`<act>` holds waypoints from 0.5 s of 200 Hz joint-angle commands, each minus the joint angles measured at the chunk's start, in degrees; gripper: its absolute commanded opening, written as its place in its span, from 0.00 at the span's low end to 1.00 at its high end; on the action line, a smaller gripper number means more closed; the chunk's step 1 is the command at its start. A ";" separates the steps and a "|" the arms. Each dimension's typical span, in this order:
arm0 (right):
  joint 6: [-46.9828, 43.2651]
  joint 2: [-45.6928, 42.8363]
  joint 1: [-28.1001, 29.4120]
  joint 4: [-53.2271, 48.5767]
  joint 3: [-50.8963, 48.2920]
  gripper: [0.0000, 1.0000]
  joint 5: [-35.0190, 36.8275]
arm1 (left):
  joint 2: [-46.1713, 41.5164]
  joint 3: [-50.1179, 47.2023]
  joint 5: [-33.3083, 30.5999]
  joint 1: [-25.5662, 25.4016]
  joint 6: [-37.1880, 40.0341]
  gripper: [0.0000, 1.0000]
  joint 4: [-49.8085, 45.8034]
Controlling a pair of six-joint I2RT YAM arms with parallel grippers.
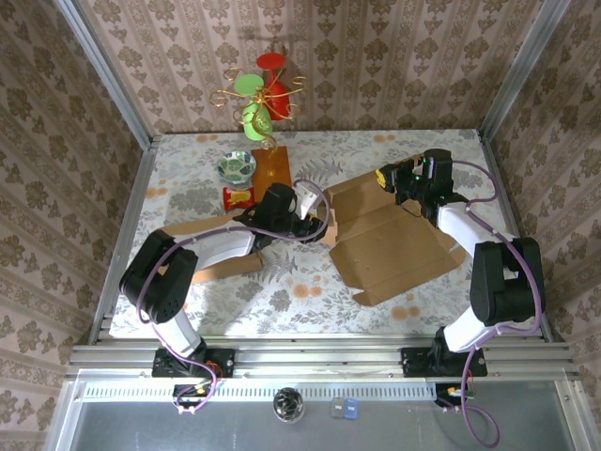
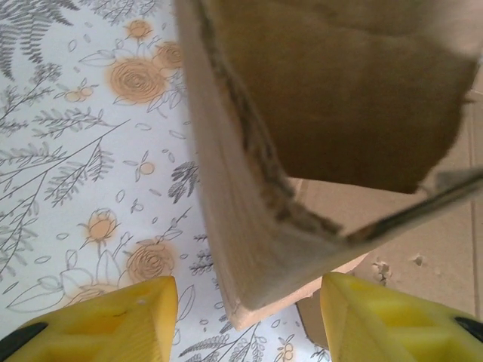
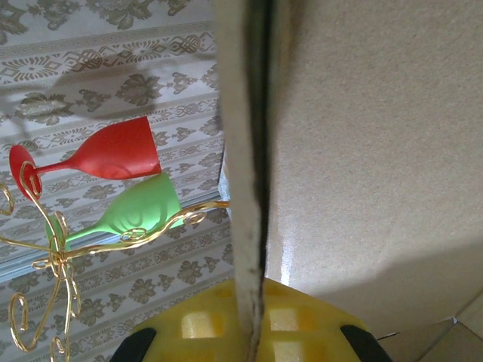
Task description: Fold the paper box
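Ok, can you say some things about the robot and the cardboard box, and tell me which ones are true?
The right gripper is pinching the brown cardboard box. True.
The left gripper is squeezed tight on the cardboard. False: its yellow fingers stand apart, a flap between them.
A red plastic goblet and a green plastic goblet hang on a gold wire stand. True.
The box is folded up and closed. False: it lies mostly opened out on the flowery tablecloth.

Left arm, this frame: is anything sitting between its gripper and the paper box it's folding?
Nothing visible does. The paper box has a folded flap sitting between the open fingers of the left gripper, above the tablecloth. The right gripper is shut on another panel's edge.
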 commanded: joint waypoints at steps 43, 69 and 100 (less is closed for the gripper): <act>1.27 0.04 0.53 2.43 -1.91 0.00 -1.21 | 2.08 2.63 -2.06 -0.92 0.30 0.49 -0.85; 1.42 -0.42 0.86 3.00 -3.12 0.00 -0.60 | 2.81 2.96 -3.41 -1.29 -0.53 0.51 -0.68; 1.13 -1.34 1.45 6.91 -5.31 0.00 0.56 | 3.00 2.41 -5.05 -1.63 -1.95 0.51 0.65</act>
